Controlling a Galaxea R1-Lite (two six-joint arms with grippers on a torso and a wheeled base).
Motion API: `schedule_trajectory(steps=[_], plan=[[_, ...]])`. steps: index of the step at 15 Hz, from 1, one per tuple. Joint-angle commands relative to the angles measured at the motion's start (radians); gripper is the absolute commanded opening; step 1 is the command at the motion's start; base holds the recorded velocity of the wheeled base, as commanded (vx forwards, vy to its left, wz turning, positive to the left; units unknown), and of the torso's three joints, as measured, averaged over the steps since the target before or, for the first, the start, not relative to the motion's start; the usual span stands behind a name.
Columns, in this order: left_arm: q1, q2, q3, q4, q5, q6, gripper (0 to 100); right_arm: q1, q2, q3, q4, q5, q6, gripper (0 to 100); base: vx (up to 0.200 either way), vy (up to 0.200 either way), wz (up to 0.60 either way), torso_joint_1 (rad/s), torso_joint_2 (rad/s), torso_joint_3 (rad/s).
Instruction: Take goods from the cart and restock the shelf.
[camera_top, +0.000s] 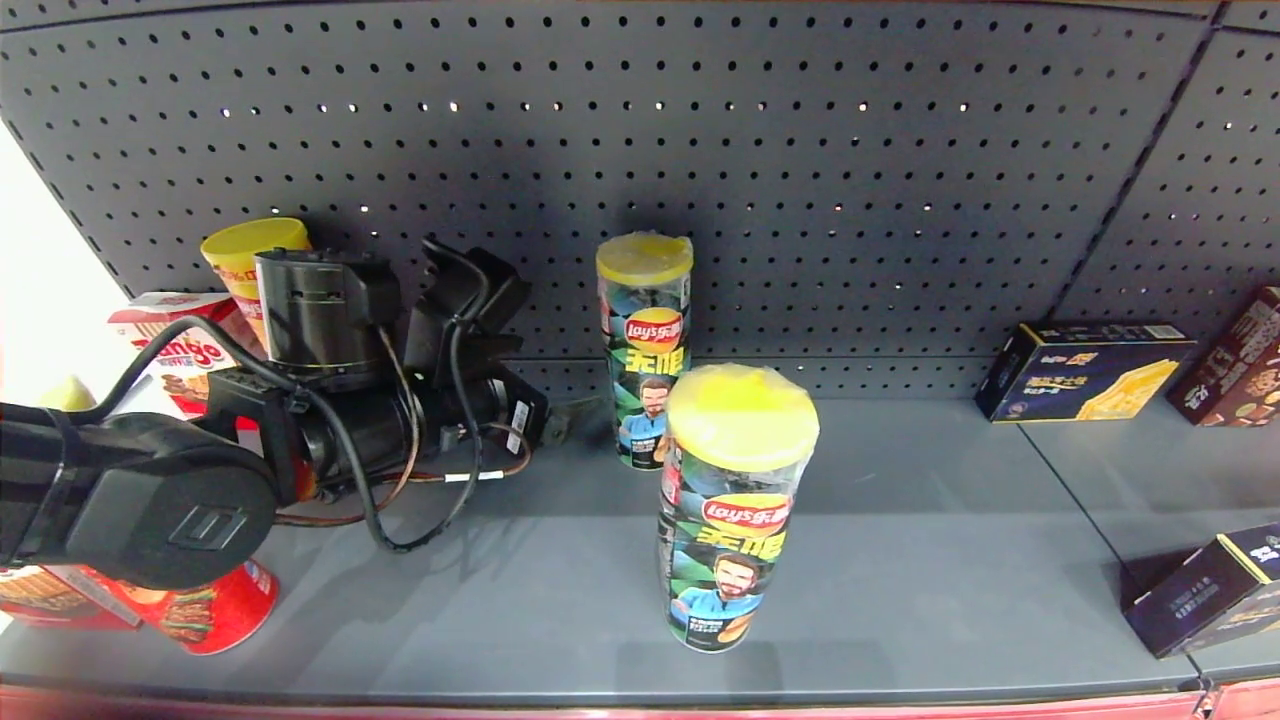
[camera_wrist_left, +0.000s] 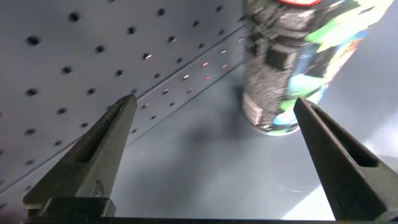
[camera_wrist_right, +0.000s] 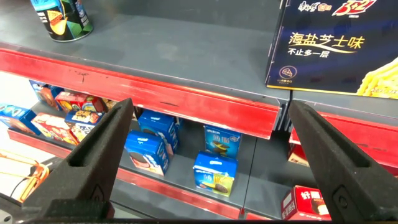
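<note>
Jaws are spread and empty on left gripper (camera_wrist_left: 214, 102) and right gripper (camera_wrist_right: 211, 104). Rear chip can (camera_top: 645, 350) is stood upright on the shelf (camera_top: 950, 580) near the left gripper; front chip can (camera_top: 735, 510) is placed upright towards the shelf edge.

Light is coming from the front and above. The rear can (camera_top: 645, 350) is throwing a dark shadow onto the pegboard (camera_top: 850, 150) behind its lid, and the front can (camera_top: 735, 510) a fainter one on the shelf deck (camera_top: 950, 580). Pinpricks are glowing through some pegboard holes (white, a few pinkish). Head view's far left edge is blowing out to white. Straight lines are bowing toward the corners — wide lens. Left wrist view: a pale glare patch is lying on the deck. Right wrist view: the blue boxes (camera_wrist_right: 214, 173) on the tier below are sitting brightly lit.
</note>
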Motion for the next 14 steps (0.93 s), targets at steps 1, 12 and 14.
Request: schedule_trajectory(steps=[1, 12, 14], plan=[[0.002, 0.002, -0.010, 0.000, 0.016, 0.000, 100, 0.000, 0.001, 0.000, 0.000, 0.000, 0.000, 100, 0.000, 0.000, 0.00, 0.000, 0.00, 0.000], [-0.003, 0.100, -0.092, 0.009, 0.039, 0.001, 100, 0.000, 0.001, 0.000, 0.000, 0.000, 0.000, 100, 0.000, 0.000, 0.00, 0.000, 0.00, 0.000], [-0.005, 0.103, -0.092, 0.008, 0.039, 0.001, 100, 0.000, 0.001, 0.000, 0.000, 0.000, 0.000, 100, 0.000, 0.000, 0.00, 0.000, 0.00, 0.000]])
